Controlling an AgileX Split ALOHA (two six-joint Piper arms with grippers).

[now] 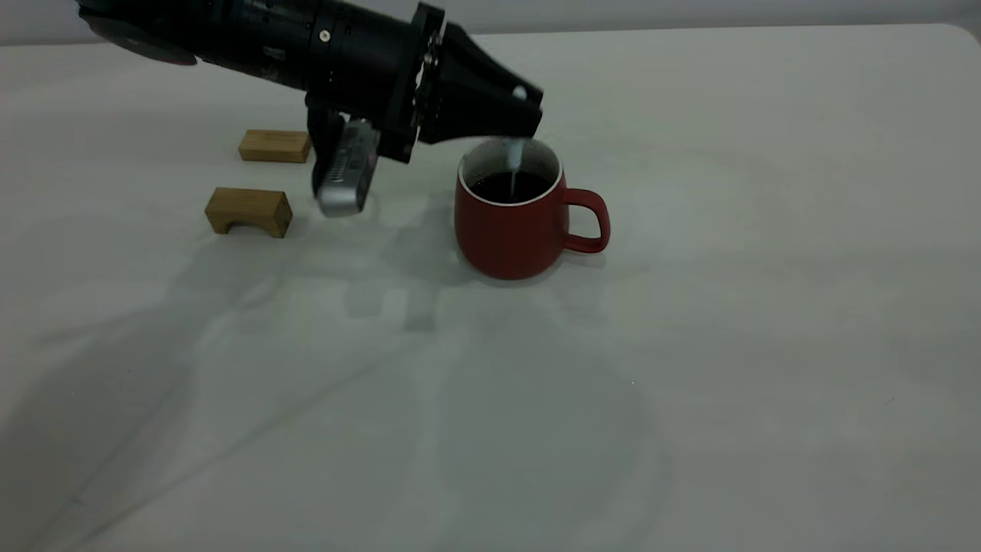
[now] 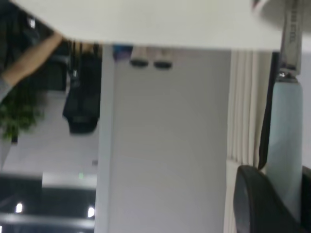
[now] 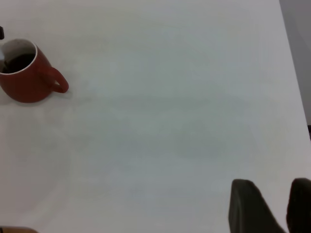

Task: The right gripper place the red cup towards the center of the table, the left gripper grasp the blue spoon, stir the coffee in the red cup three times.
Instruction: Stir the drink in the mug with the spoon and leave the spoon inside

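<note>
Left jaws: black tapered left gripper (image 1: 527, 115) clamped on pale light-blue-handled small metal spoon (image 1: 514, 157), held upright above cup mouth
Right jaws: black right gripper (image 3: 272, 206) parted with a narrow gap, holding nothing, well apart from the cup
Cup: rounded dark-red mug with white interior (image 1: 512, 222) upright on off-white tabletop (image 1: 690, 345), handle facing away from left arm
Coffee: dark liquid (image 1: 510, 188), spoon neck dipping in
Far: two small wooden blocks (image 1: 249, 211) beyond left arm's silver-grey camera module (image 1: 346, 178)
</note>
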